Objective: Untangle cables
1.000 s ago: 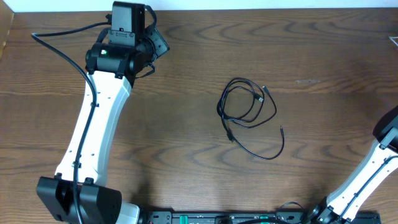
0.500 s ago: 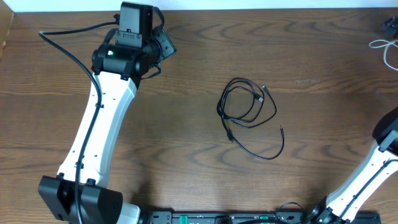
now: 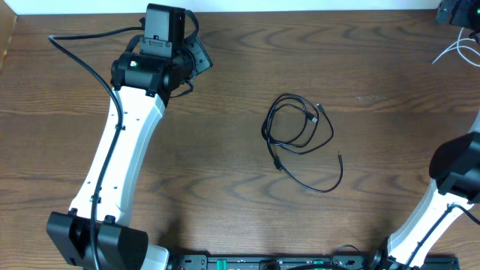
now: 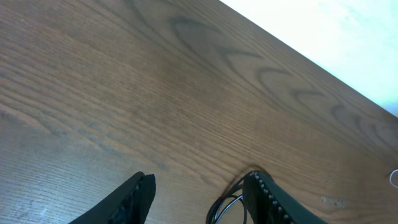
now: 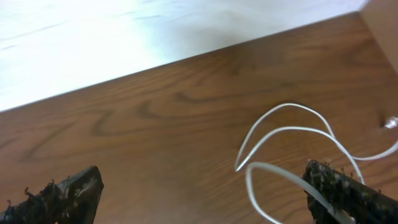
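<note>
The black cable (image 3: pixel 301 137) lies in a loose coil at the table's middle; in the left wrist view the black cable (image 4: pixel 225 202) shows far off beside my right-hand finger. My left gripper (image 3: pixel 199 58) (image 4: pixel 199 180) hovers open at the back left, holding nothing. Loops of the white cable (image 3: pixel 457 51) (image 5: pixel 292 134) hang in the air at the far right back corner, with a silver plug (image 5: pixel 390 122) at one end. My right gripper (image 3: pixel 452 11) (image 5: pixel 202 180) stands wide open over it, one strand running past its right finger (image 5: pixel 348 193).
The wooden table (image 3: pixel 225 150) ends at a pale back edge (image 5: pixel 155 37) close behind both grippers. The right arm's white link (image 3: pixel 442 202) rises along the right edge. A faint scuff (image 3: pixel 369 97) marks the wood right of the black coil.
The right gripper has opened wide and come into the overhead view at the back right corner, the white cable now hanging there. The left arm shifted slightly right.
</note>
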Robot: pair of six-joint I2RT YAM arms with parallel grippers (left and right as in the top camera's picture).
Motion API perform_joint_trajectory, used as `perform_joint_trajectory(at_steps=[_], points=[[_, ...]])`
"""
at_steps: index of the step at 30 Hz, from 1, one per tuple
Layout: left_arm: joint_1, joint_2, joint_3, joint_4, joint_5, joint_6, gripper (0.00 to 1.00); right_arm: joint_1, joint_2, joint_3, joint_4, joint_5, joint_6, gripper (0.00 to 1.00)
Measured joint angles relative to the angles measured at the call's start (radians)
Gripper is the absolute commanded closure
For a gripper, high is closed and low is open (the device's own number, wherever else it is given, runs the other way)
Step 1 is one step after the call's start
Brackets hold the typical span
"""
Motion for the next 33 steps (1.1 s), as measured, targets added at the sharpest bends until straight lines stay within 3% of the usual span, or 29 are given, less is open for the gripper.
perform_joint_trajectory(at_steps=[6,13,17,23,33], points=[[0.0,0.0,0.0,0.0,0.0,0.001,0.49,-0.054,0.097,0.0,-0.115,0.009,0.081,0.01],[0.0,0.0,0.0,0.001,0.0,0.003,0.49,-0.121,0.189,-0.013,-0.301,0.012,0.053,0.01],[0.0,0.0,0.0,0.002,0.0,0.003,0.49,-0.124,0.189,-0.013,-0.33,-0.144,-0.086,0.01],[0.0,0.001,0.0,-0.001,0.0,0.003,0.49,-0.122,0.189,-0.013,-0.331,-0.535,-0.317,0.01],[0.0,0.001,0.0,-0.002,0.0,0.003,0.49,-0.122,0.189,-0.013,-0.378,-0.708,-0.504,0.01]])
